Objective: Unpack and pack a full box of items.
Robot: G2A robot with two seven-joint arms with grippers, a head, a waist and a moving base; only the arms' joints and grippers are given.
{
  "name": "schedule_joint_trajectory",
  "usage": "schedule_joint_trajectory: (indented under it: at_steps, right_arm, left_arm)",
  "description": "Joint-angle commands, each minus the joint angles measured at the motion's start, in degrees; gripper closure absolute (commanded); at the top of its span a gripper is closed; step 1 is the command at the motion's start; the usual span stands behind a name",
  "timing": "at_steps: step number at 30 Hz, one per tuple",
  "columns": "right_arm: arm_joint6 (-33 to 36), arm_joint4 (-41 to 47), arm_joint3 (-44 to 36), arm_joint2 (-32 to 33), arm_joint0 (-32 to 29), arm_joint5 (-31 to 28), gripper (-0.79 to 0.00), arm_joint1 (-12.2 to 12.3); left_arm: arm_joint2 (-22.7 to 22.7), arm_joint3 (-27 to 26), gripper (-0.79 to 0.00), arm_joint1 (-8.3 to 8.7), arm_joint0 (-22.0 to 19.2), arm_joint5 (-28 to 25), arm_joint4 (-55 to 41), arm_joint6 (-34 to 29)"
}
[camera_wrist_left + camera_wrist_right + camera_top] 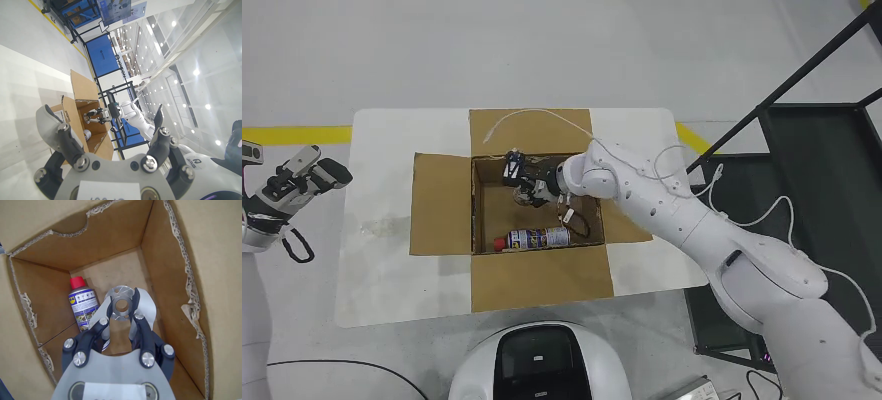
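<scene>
Right jaws: clenched. My right gripper (122,296) grips the metal flange (119,290) by its raised centre hub, one finger on each side of it, the bore open between them. The flange's disc faces away from my wrist, toward the box floor.

Position, top view: right gripper (525,190) and flange (523,196) sit inside the opening of the cardboard box (440,205), in the far half, near the back wall. From the left wrist view, the flange (86,119) hangs at about rim height in the right gripper (90,116), clear of the floor of the box (70,108).

Left jaws: released. My left gripper (103,113) has its fingers spread wide with nothing between them. In the top view it (312,170) sits off the left edge of the table (382,150), well apart from the box.

Box: stands on the white table, all four flaps folded outward, torn corrugated edges along the rim (166,275).

Other contents: one spray can (83,302) with a red cap. It lies on its side on the box floor (539,239), along the wall nearest my body, cap toward my left. It is apart from the flange and touches neither gripper. From the left wrist view, its end (87,134) shows low in the box, below the held flange.
</scene>
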Motion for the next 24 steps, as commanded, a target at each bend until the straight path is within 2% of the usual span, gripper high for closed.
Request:
schedule_joint_trajectory:
  at_steps: [1, 3, 4, 5, 6, 10, 14, 19, 24]
  right_arm:
    - [-0.47, 0.07, 0.96, -0.47, 0.25, -0.77, -0.062, -0.85]
    - [-0.78, 0.03, 1.99, -0.91, 0.47, -1.25, -0.259, -1.69]
    - [-0.96, 0.19, 2.54, -1.04, 0.54, -1.52, -0.388, -2.07]
    - [-1.05, 0.29, 3.10, -1.12, 0.63, -1.71, -0.665, -2.41]
    - [-1.17, 0.51, 3.52, -1.11, 0.71, -1.98, -0.785, -2.70]
    - [-1.60, 0.68, 3.95, -0.27, 0.93, -4.64, -0.785, -2.88]
    - [-3.30, 0.17, 1.61, 2.72, -0.07, -9.03, -0.785, -1.02]
    - [-6.29, -4.33, -6.71, 10.70, -4.90, -12.67, -0.785, 4.27]
    - [-6.12, -10.82, -18.59, 23.82, -16.06, -12.03, -0.785, 11.15]
  left_arm:
    - [0.00, 0.00, -0.785, 0.00, 0.00, 0.00, 0.00, 0.00]
    - [0.00, 0.00, -0.785, 0.00, 0.00, 0.00, 0.00, 0.00]
    - [0.00, 0.00, -0.785, 0.00, 0.00, 0.00, 0.00, 0.00]
    - [0.00, 0.00, -0.785, 0.00, 0.00, 0.00, 0.00, 0.00]
    - [0.00, 0.00, -0.785, 0.00, 0.00, 0.00, 0.00, 0.00]
    - [0.00, 0.00, -0.785, 0.00, 0.00, 0.00, 0.00, 0.00]
    - [0.00, 0.00, -0.785, 0.00, 0.00, 0.00, 0.00, 0.00]
    - [0.00, 0.00, -0.785, 0.00, 0.00, 0.00, 0.00, 0.00]
    - [0.00, 0.00, -0.785, 0.00, 0.00, 0.00, 0.00, 0.00]
